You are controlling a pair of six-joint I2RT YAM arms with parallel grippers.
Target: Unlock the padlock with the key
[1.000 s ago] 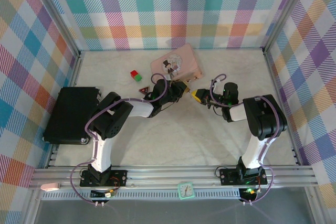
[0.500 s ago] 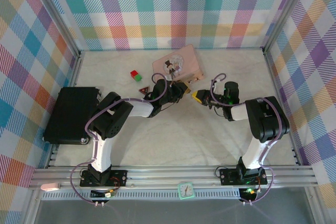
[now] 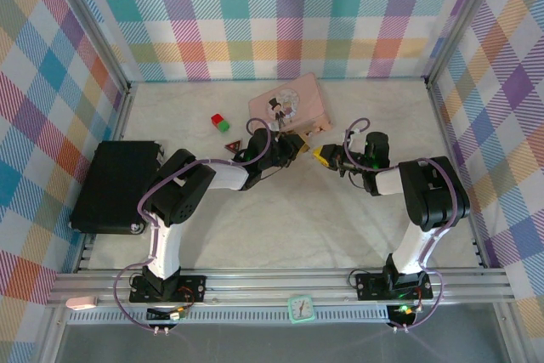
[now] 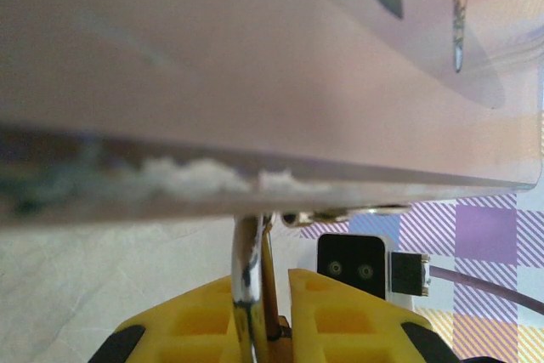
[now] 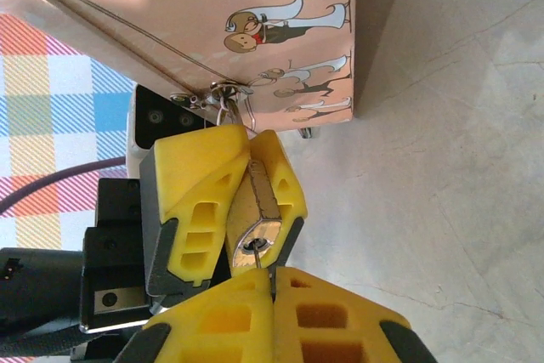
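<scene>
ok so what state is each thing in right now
left gripper: shut on the padlock
right gripper: shut on the key
padlock: shackle through the clasp of the pink tin, looks locked
key: tip in the keyhole
pink tin: lid closed

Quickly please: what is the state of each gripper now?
Left gripper: closed, holding the tiny brass-gold padlock by its body.
Right gripper: closed on the slim metal key at the padlock's keyhole.
</scene>
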